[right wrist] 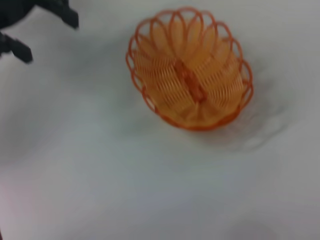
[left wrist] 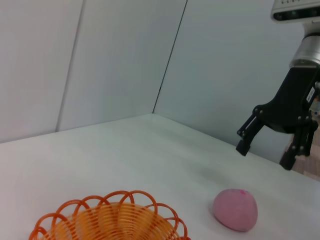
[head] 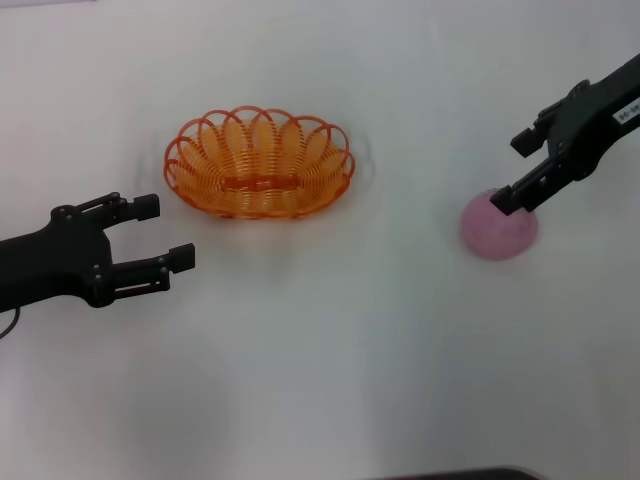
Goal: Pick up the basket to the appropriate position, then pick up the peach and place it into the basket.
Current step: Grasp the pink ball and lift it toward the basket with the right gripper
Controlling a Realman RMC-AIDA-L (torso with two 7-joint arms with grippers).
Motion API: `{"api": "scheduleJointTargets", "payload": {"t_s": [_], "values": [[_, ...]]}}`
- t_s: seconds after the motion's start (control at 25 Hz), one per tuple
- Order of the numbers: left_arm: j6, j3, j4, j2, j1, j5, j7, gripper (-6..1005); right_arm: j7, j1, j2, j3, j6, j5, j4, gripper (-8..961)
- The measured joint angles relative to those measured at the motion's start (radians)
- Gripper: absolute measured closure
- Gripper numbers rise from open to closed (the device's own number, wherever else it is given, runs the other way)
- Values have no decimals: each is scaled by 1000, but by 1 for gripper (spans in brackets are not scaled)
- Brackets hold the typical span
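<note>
The orange basket (head: pixel 259 165) stands upright on the white table, left of centre. It also shows in the left wrist view (left wrist: pixel 107 220) and the right wrist view (right wrist: pixel 192 87). The pink peach (head: pixel 498 228) lies on the table at the right, also seen in the left wrist view (left wrist: pixel 235 209). My left gripper (head: pixel 165 232) is open and empty, just left of and nearer than the basket, apart from it. My right gripper (head: pixel 513 170) is open and hovers over the far side of the peach; in the left wrist view this right gripper (left wrist: pixel 264 155) is clearly above the fruit.
The white table (head: pixel 330 360) spreads around both objects. Pale walls (left wrist: pixel 125 60) stand behind the table's far edge. A dark edge (head: pixel 460 474) shows at the bottom of the head view.
</note>
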Motion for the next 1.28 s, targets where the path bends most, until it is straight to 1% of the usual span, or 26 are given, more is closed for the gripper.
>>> {"api": "scheduleJointTargets", "payload": {"t_s": [0.16,0.6,0.92,1.12,1.28], "values": [[-1,0,0,0,1,2,0,135,24,10,5,-49,1,-21,0,16],[-1,0,3,0,-1,2,-2,135,69,35,20,-111,18,-122,2,16],[-1,1,3,1,0,3,-2,135,85,30,23,-151,44,-138,11,16],[-1,0,4,2,1,3,-1,135,94,26,24,-168,85,-138,56,16],[-1,0,2,2,2,3,-1,136,95,25,26,-189,146,-139,123,17]]}}
